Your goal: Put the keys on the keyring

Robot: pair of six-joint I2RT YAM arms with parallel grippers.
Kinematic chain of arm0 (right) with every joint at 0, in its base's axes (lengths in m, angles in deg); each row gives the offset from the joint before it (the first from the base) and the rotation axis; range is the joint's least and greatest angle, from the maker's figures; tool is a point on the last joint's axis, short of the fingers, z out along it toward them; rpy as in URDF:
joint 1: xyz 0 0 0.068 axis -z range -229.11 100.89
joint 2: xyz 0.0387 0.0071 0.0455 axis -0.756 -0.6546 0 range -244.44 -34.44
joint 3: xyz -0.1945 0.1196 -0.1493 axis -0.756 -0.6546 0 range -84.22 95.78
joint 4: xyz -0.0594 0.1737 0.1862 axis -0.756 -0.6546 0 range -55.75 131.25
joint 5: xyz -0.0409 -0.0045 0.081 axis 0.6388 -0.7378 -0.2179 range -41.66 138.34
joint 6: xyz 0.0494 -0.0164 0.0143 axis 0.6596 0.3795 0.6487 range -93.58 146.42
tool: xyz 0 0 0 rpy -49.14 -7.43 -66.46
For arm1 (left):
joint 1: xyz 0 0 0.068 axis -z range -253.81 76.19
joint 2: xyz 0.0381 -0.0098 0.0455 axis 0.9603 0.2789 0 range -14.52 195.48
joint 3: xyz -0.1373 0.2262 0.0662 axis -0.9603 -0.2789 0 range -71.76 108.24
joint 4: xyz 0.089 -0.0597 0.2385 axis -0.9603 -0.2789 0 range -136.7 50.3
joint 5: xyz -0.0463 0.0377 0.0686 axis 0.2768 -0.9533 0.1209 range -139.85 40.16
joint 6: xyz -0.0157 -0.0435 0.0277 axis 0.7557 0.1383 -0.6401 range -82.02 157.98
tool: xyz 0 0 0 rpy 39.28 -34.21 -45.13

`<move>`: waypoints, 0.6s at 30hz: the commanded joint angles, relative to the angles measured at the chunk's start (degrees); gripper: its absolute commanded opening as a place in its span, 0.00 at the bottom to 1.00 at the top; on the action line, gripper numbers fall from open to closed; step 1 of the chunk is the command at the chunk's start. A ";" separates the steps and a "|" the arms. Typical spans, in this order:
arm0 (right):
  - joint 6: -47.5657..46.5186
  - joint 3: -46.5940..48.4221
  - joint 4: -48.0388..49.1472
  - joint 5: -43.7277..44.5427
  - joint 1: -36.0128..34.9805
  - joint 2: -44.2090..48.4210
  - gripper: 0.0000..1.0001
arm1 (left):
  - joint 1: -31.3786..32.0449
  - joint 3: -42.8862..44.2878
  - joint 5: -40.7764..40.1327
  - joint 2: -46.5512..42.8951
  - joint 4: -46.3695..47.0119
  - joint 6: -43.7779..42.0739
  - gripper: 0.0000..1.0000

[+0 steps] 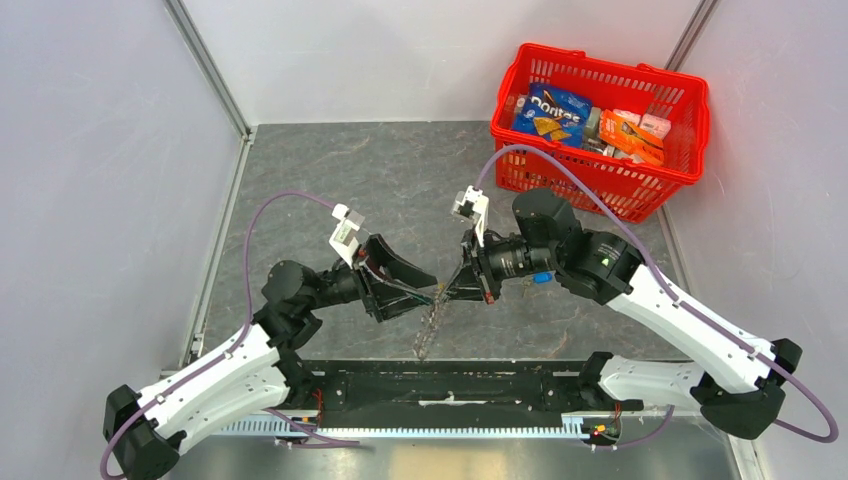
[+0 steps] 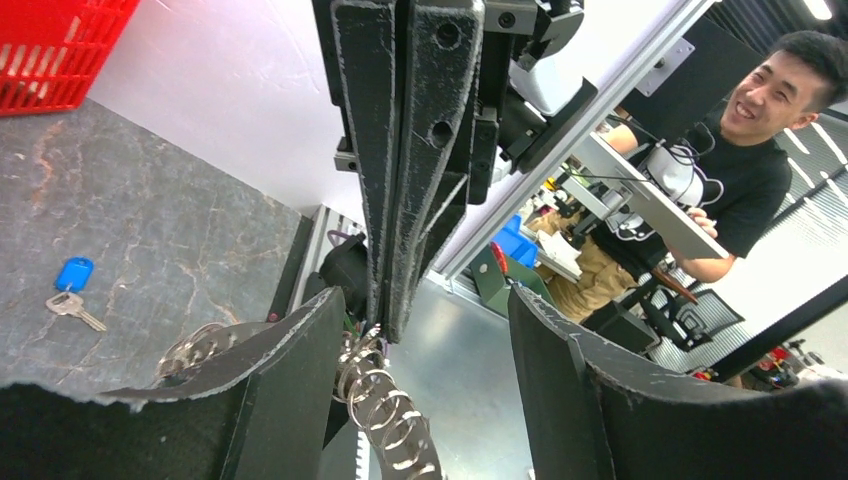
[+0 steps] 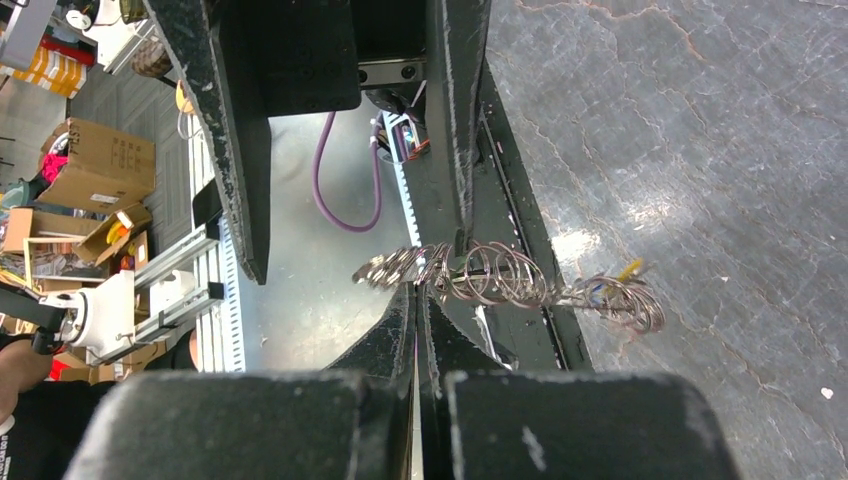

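The keyring [image 1: 431, 322] is a limp chain of silvery rings hanging from my right gripper [image 1: 448, 290], which is shut on it partway along. In the right wrist view the rings [image 3: 500, 275] bunch at the pinched tips [image 3: 416, 290], and a small yellow tag [image 3: 628, 270] shows at the far end. My left gripper [image 1: 432, 289] is open, its fingers [image 2: 300, 370] straddling the right gripper's tips [image 2: 392, 315] and the upper rings [image 2: 390, 415]. One key [image 2: 72, 288] with a blue head lies flat on the table, seen from above as a blue spot [image 1: 541, 277] under the right arm.
A red basket [image 1: 690, 140] full of snack packets stands at the back right; its corner [image 2: 50, 50] shows in the left wrist view. A black rail [image 1: 450, 385] runs along the near edge between the arm bases. Grey walls close in both sides.
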 commanded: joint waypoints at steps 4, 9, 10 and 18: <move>0.58 4.29 4.15 1.83 -0.30 -0.47 0.00 | -0.23 -1.53 3.63 -1.82 3.85 2.90 0.68; 0.51 5.18 4.49 2.74 -0.30 -0.76 0.00 | -0.23 -2.66 4.50 -2.94 3.77 3.47 0.67; 0.54 5.37 4.46 2.91 -0.29 -0.97 0.00 | -0.18 -2.83 4.60 -3.23 3.79 3.43 0.67; 1.05 6.14 5.28 2.58 -0.30 -1.82 0.00 | -0.18 -3.16 6.44 -3.75 4.31 3.65 0.66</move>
